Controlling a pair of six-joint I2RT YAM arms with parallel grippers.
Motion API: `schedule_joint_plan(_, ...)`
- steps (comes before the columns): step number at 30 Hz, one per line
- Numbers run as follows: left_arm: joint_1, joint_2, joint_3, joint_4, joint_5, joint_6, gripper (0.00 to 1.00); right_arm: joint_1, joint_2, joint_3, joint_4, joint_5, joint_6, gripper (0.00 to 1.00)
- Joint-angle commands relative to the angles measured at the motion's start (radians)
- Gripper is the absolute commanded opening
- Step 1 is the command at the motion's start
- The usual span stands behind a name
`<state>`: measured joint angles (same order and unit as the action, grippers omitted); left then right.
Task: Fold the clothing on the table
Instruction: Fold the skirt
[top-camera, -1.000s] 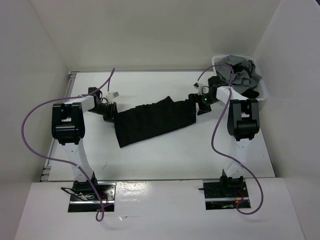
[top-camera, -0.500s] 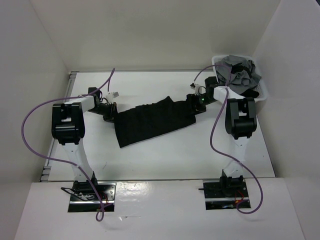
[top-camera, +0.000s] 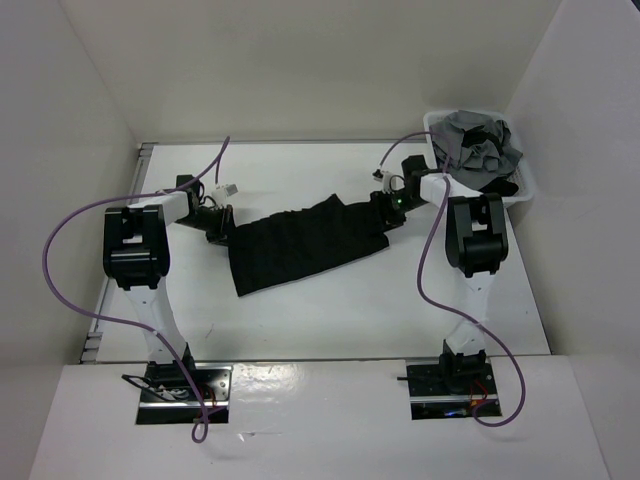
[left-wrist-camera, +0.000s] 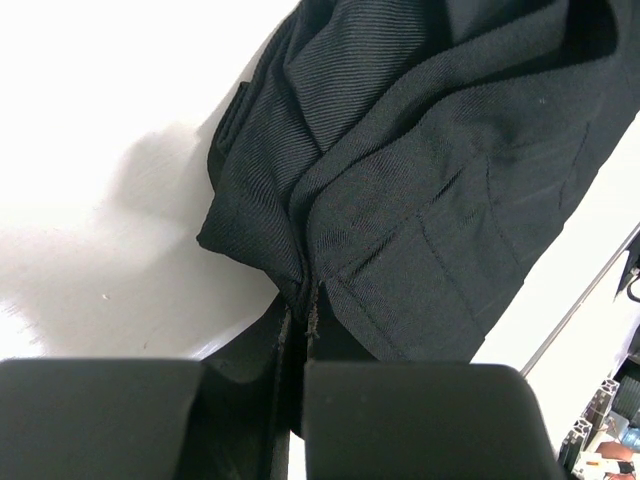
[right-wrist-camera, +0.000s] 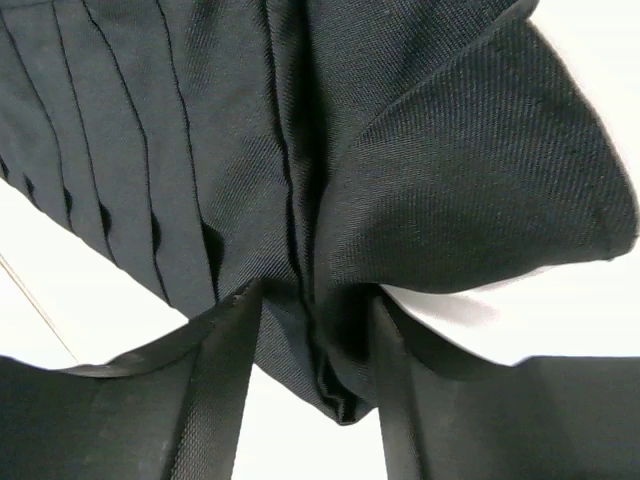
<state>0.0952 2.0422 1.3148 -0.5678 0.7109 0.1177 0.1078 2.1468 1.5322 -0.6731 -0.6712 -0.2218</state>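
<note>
Top external view shows the clothing (top-camera: 305, 245) spread across the table (top-camera: 300, 320), one end pinched in the closed left end effector (top-camera: 221, 233), while the right end effector (top-camera: 384, 213) straddles the opposite fold, clamped or not we cannot tell, presumably for lifting both ends.

Robot lab test cell: plain white walls (top-camera: 300, 70) boxing in white counter (top-camera: 330, 310); left arm (top-camera: 135, 250), right arm (top-camera: 480, 240) bolted at counter's near edge, purple cables (top-camera: 60, 290) trailing.
</note>
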Motion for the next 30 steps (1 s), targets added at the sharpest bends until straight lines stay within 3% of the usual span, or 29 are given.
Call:
schedule_joint_plan(1, 0.006, 0.021, -0.029, -0.027, -0.091, 0.036, 0.00, 0.029, 0.058, -0.007, -0.036, 0.061, -0.021, 0.47)
schedule_joint_plan(3, 0.006, 0.021, -0.029, -0.027, -0.091, 0.036, 0.00, 0.029, 0.067, -0.007, -0.036, 0.061, -0.030, 0.44)
schedule_joint_plan(10, 0.006, 0.012, -0.029, -0.027, -0.091, 0.036, 0.00, 0.038, 0.067, -0.007, -0.045, 0.090, -0.030, 0.12)
schedule_joint_plan(14, 0.006, 0.012, -0.029, -0.027, -0.091, 0.036, 0.00, 0.038, 0.047, -0.007, -0.036, 0.140, -0.019, 0.01)
schedule_joint_plan(30, 0.044, 0.003, -0.020, -0.009, -0.110, 0.008, 0.00, 0.017, -0.028, 0.011, -0.006, 0.349, 0.010, 0.00)
